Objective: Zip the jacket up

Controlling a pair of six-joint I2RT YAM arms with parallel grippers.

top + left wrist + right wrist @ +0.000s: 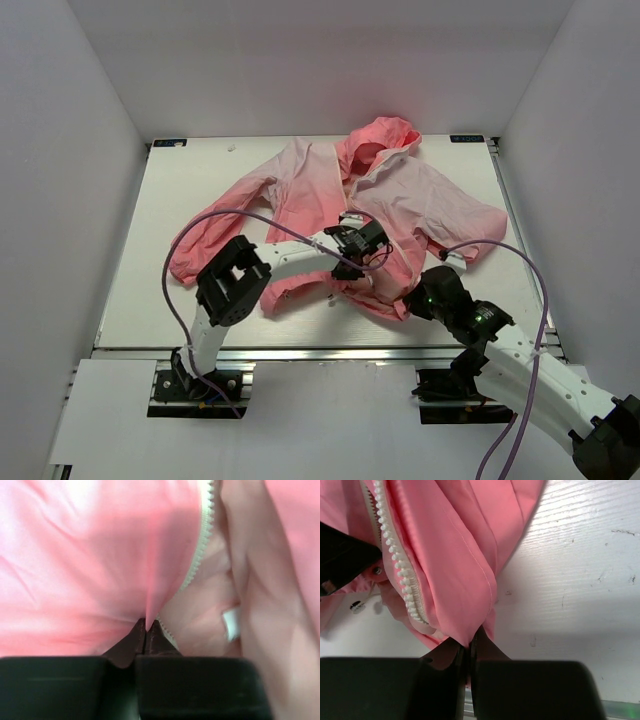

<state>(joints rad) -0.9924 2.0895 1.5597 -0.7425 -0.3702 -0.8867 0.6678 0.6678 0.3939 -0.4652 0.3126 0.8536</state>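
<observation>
Jaws: both pinched tight on fabric. L gripper [146, 629] nips a fold of the jacket [420, 200] just beside the white zipper [202, 540]. R gripper [469, 647] clamps the bottom hem (zipper teeth close by). Jacket lies spread on the table [190, 190], hood at far end.

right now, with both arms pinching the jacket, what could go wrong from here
1. The left fingers pinch only a thin fold of jacket fabric beside the zipper teeth; pulling might slip off or just stretch cloth.
2. The right fingers hold just the hem's tip, so it could slide out under tension.
</observation>
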